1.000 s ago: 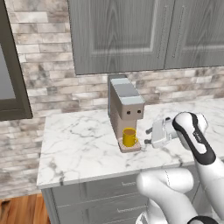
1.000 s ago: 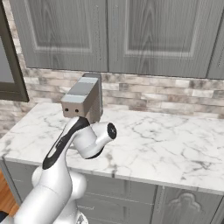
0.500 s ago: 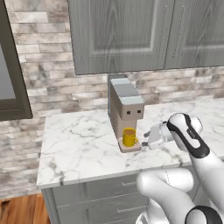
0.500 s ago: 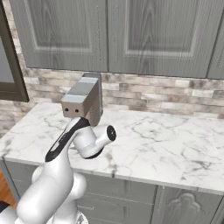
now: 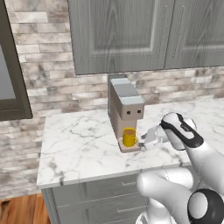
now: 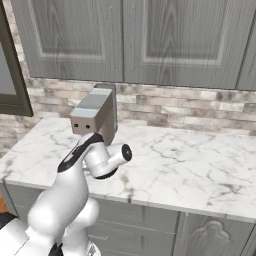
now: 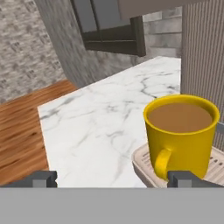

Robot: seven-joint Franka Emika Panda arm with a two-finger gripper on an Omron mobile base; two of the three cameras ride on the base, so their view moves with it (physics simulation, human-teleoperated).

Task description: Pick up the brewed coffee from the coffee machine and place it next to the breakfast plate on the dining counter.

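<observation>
Brick wall in grey and brown stands at the far left of my left base view, with a dark window frame on it; next comes the white marble counter with grey lines; grey cupboard doors hang above it; in the middle of the counter stands the tall boxy beige-brown coffee machine with a grey top, and I see two dark dots on its front; the small bright yellow mug of coffee sits on the machine's little base tray, under the front part; just to the right of the mug is my two-finger gripper, low over the counter and pointing at the mug; further right is my white arm.

From the right base view I see the same machine at the left, with my arm in front of it and bare marble counter running off to the right.

In the hand view, wooden floor shows at the left; then the marble; then the yellow mug at the right, full of brown coffee, handle turned toward me; my two dark finger tips stand wide apart at the bottom, and the right one is just in front of the mug; I am holding nothing.
</observation>
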